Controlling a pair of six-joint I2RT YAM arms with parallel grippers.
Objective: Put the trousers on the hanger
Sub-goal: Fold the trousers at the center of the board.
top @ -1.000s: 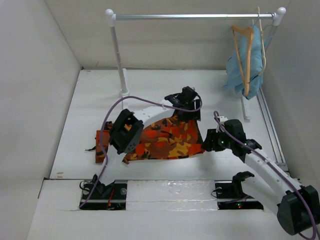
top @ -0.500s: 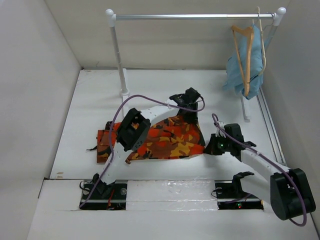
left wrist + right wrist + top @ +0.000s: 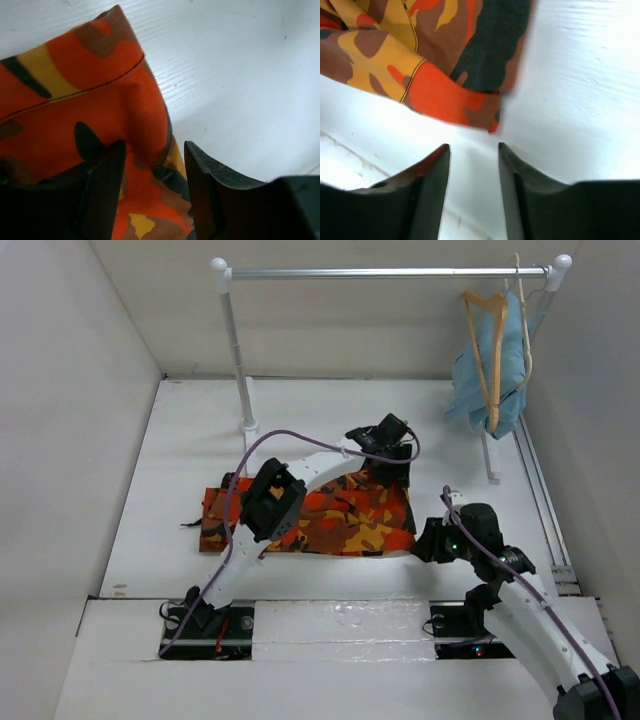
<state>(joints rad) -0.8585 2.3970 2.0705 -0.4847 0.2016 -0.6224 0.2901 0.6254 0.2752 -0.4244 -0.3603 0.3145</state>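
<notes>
The camouflage trousers [image 3: 335,520] lie folded flat on the white table. My left gripper [image 3: 393,462] is at their far right corner. In the left wrist view its jaws [image 3: 152,145] are open over a raised fold of the trousers [image 3: 90,100]. My right gripper [image 3: 422,540] is open and empty, low over the table just off the trousers' near right corner [image 3: 470,107]; its jaws [image 3: 473,146] point at that corner without touching it. The tan wooden hanger [image 3: 492,360] hangs at the right end of the rail.
A clothes rail [image 3: 390,273] on white posts spans the back. A light blue garment [image 3: 510,370] hangs on a second hanger at its right end, behind the tan hanger. White walls close in left, right and back. A metal track [image 3: 540,490] runs along the right side.
My left gripper moved right and the trousers slid right with it. My right gripper drew back toward the near edge, staying by the trousers' near right corner.
</notes>
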